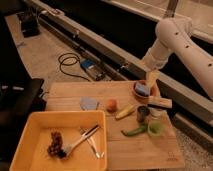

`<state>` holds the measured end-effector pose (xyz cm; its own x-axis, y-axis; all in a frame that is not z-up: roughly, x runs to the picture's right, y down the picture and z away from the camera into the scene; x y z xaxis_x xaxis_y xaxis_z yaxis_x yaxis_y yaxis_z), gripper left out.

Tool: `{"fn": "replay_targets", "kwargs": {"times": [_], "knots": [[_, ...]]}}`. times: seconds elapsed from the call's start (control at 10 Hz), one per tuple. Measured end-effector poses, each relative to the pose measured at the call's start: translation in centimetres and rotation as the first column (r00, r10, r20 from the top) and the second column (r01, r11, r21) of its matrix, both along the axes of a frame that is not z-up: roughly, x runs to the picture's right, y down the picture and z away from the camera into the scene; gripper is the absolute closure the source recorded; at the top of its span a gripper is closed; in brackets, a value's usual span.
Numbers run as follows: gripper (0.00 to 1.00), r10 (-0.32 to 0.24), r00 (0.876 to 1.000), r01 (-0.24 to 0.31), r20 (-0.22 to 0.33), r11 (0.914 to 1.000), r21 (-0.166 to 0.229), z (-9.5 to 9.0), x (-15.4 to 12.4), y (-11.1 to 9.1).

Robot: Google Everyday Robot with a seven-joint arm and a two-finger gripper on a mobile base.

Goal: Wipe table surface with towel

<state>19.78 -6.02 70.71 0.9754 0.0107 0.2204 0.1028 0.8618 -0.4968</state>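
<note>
Wooden table [125, 147] occupying the lower centre of the frame; towel [90, 103], a small blue-grey square, lying flat on the table left of centre, just above the upper edge of the yellow tray [30, 127] and well apart from the gripper. Gripper [151, 79] at right of centre, hanging from the white arm [175, 42] that enters from the upper right; it hovers directly over the brown bowl [146, 94], which holds a blue item [142, 89]; whether the gripper is open or closed cannot be told. Orange round fruit [112, 105] just right of the towel; yellow elongated item [125, 112] beside it; dark metal cup [143, 114] and tan block [160, 103] below the bowl; green cup [155, 129] and green elongated vegetable [133, 131] nearer the lower right. The tray, at lower left, contains pale utensils [87, 139] and a dark clustered object [55, 145]. Coiled cable [70, 62] on the floor, upper left of centre.
</note>
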Motion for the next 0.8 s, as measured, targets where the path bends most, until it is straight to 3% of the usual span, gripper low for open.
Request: {"fn": "replay_targets", "kwargs": {"times": [0.1,0.4,0.8], "knots": [[0.2,-0.005,1.0,0.005,0.014,1.0,-0.002,0.4,-1.1,0.3],[0.2,-0.026,0.996,0.028,0.081,0.9994,-0.02,2.3,-7.7,1.6],[0.2,-0.046,0.979,0.06,0.196,0.9961,-0.065,5.1,-17.5,3.3]]}}
